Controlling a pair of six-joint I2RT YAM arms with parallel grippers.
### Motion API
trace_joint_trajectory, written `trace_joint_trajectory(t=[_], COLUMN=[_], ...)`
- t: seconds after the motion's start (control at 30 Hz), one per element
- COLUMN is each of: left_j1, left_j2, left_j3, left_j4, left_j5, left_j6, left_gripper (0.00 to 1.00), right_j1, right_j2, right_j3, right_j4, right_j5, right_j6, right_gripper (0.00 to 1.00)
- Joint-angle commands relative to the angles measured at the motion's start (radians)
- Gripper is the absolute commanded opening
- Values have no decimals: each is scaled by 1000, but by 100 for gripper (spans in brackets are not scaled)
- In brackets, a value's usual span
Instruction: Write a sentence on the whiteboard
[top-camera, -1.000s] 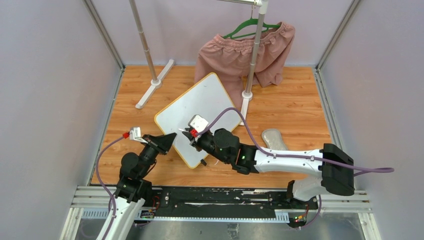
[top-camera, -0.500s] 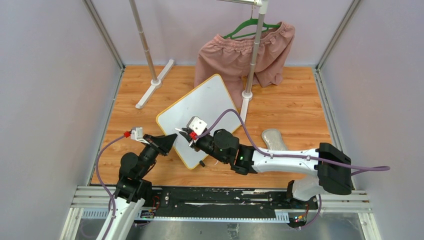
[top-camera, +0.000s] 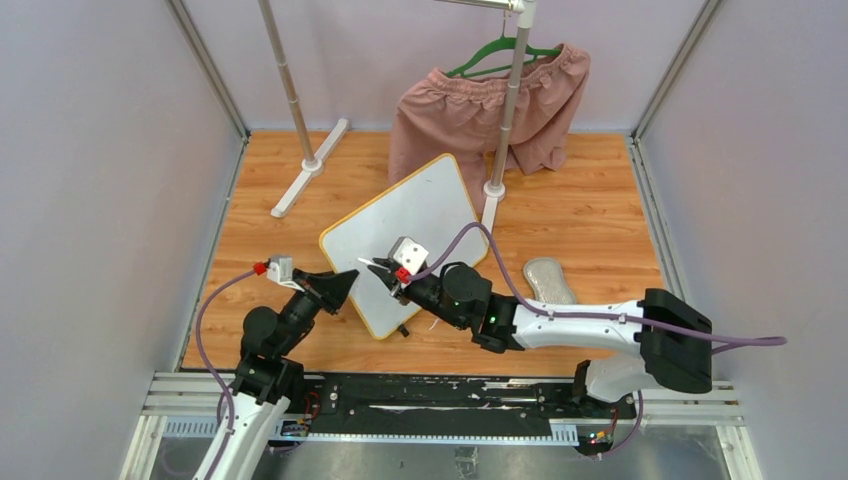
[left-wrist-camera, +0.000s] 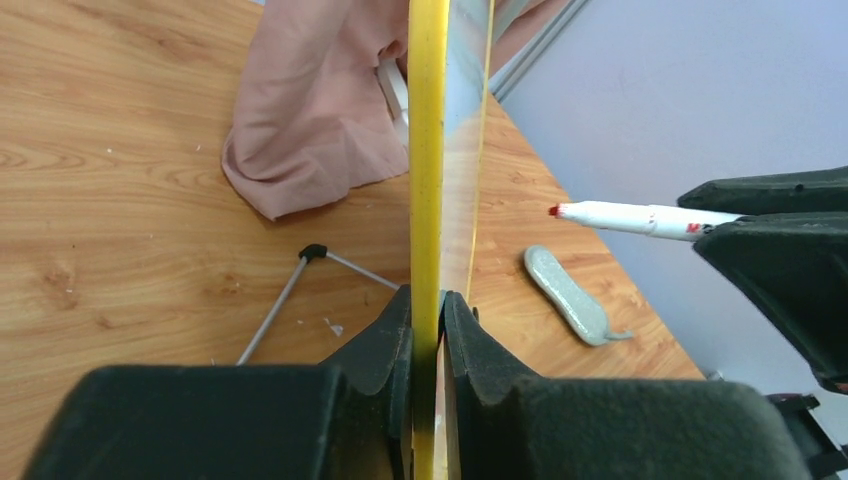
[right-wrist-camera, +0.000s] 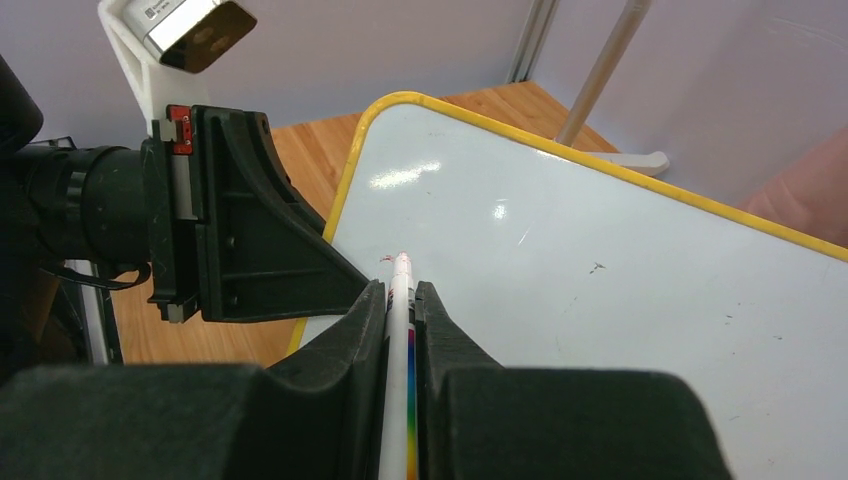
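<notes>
The whiteboard (top-camera: 415, 225), white with a yellow frame, stands tilted on the wooden floor. My left gripper (top-camera: 347, 281) is shut on its near left edge; the left wrist view shows the jaws clamped on the yellow frame (left-wrist-camera: 428, 150). My right gripper (top-camera: 386, 272) is shut on a white marker (right-wrist-camera: 401, 300) with a red tip (left-wrist-camera: 553, 211). The tip is a short way off the board's face (right-wrist-camera: 600, 280). No sentence shows on the board, only a tiny red mark (right-wrist-camera: 387, 259) beside the tip.
Pink shorts (top-camera: 490, 110) hang on a green hanger from a rack whose foot (top-camera: 491, 200) stands just behind the board. A second rack foot (top-camera: 310, 165) lies at the back left. A grey oblong object (top-camera: 547, 278) lies on the floor to the right.
The board has swung a little to the right, its far corner nearer the rack pole. My right gripper with the marker has shifted slightly right; the left gripper followed the edge.
</notes>
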Motion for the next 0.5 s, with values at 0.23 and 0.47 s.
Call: trace_joint_trajectory(t=[0.23,0.47], left_j1=[8,7], left_j2=[133,144], left_j3=[-95,-114], left_j4=[240,260], left_j5=[93,100], left_j6=[111,67], left_gripper=[0,11], right_j1=[-8,-8], right_j2=[-165,-202], right_j3=[-90,-117], right_j4=[13,-21], right_j5=[40,57], right_j6=[-5,0], right_gripper=[0,0])
